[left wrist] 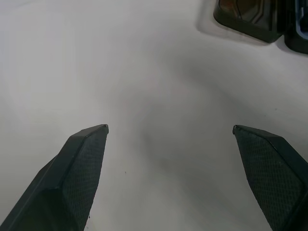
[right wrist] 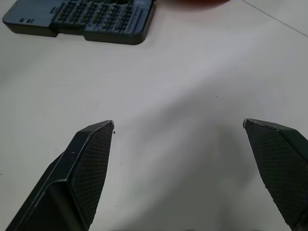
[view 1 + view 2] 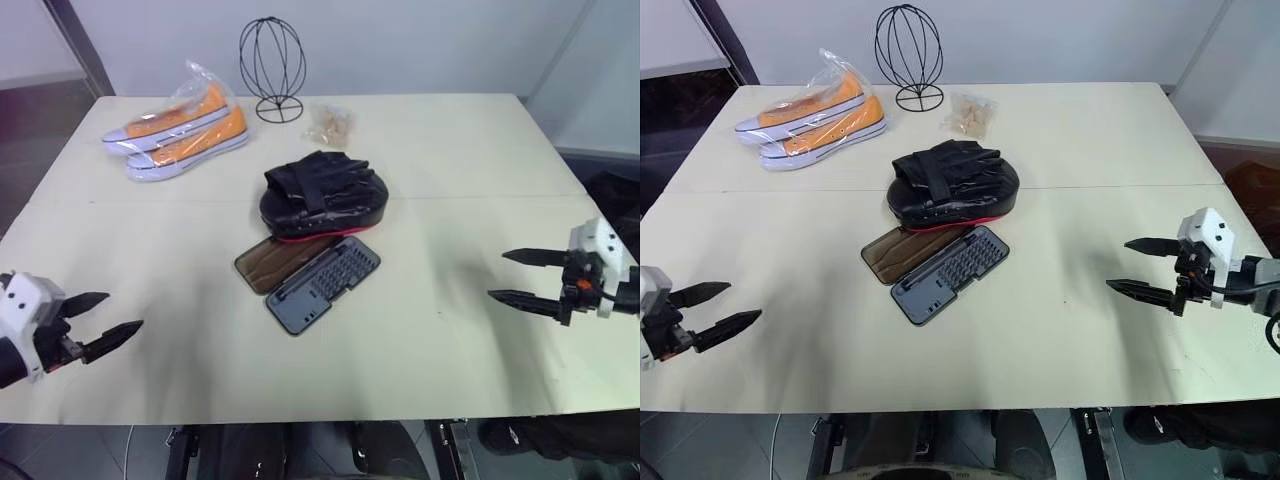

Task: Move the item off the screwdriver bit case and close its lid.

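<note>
The item, a black padded mitt with a red rim, lies at the table's middle, its near edge resting over the far end of the open screwdriver bit case. The case's bit tray faces up, and its brownish ribbed lid lies flat beside it to the left, partly under the mitt. My left gripper hovers open over the near left of the table, well away from the case. Over the near right, my right gripper is open too, pointing toward the case. Part of the tray shows in the right wrist view.
A pair of orange sneakers in a clear bag lies at the far left. A black wire head stand and a small bag of pale pieces sit at the back. The table's near edge runs well to the near side of both grippers.
</note>
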Controlling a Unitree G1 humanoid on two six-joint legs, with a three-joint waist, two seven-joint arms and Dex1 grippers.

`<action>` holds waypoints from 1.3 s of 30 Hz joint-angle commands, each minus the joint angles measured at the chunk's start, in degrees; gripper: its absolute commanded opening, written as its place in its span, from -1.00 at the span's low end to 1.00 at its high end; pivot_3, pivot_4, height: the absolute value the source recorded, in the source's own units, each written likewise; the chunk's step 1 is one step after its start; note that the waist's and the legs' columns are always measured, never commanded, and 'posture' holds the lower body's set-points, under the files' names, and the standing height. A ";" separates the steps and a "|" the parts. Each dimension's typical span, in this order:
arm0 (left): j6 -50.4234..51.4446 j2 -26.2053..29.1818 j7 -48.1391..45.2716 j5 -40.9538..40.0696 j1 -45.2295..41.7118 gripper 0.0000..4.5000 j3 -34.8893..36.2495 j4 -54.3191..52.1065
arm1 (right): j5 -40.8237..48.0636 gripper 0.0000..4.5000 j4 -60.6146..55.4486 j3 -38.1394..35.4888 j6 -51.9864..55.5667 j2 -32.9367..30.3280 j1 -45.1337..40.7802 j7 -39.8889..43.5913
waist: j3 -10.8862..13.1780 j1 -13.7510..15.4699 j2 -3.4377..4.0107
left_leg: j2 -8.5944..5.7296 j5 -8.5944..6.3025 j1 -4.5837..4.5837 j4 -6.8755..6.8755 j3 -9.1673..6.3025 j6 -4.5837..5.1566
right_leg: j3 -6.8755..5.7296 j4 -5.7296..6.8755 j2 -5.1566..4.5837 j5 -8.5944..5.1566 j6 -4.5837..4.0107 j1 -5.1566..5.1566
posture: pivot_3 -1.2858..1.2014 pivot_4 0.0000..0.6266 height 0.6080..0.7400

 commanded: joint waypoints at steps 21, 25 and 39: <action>21.36 -1.18 12.22 -27.95 -25.25 0.93 -5.91 -15.87 | 6.83 1.00 -21.26 8.54 30.01 12.14 -23.71 -27.71 | 0.00 -0.27 -0.02 | -0.04 0.09 0.00 0.41 -0.03 -0.13 | 0.04 0.72 0.10 0.10 0.19 -0.15 | 0.03 -0.52 1.00; 22.57 3.41 9.08 -27.72 -32.94 0.93 -11.95 -15.16 | 1.61 1.00 -18.00 15.32 33.80 20.33 -34.46 -37.96 | 0.00 -0.41 -0.02 | -0.02 0.12 0.09 0.31 -0.04 -0.15 | -0.04 0.79 0.33 0.12 0.22 -0.18 | 0.03 -0.52 1.00; 13.13 6.92 -1.06 -13.61 -37.87 0.93 -21.15 -5.75 | -10.71 1.00 6.92 27.77 24.75 46.33 -50.79 -46.95 | 0.00 -1.16 -0.02 | 0.00 0.29 -0.90 0.27 0.01 -0.41 | 0.03 1.01 0.62 0.13 0.21 -1.29 | 0.03 -0.52 1.00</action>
